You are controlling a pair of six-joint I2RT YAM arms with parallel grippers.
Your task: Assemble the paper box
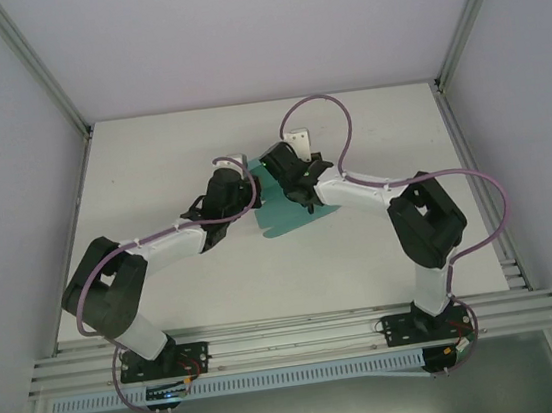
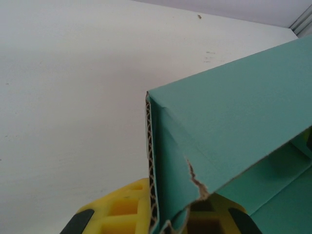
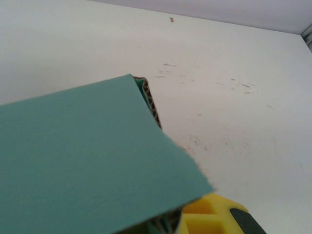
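Left claw (image 2: 165,217) and right claw (image 3: 195,217), yellow-padded, each clamped on the box (image 1: 292,215): folded teal corrugated card, torn at one crease, held between them over the scuffed white surface (image 1: 150,162).

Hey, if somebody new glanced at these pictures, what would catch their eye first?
The half-folded teal-green corrugated card box stands out at the middle of the white table. The left arm and right arm meet over it from either side, both with jaws shut on its panels. In the left wrist view, a ragged tear along one fold exposes the brown inner layer.
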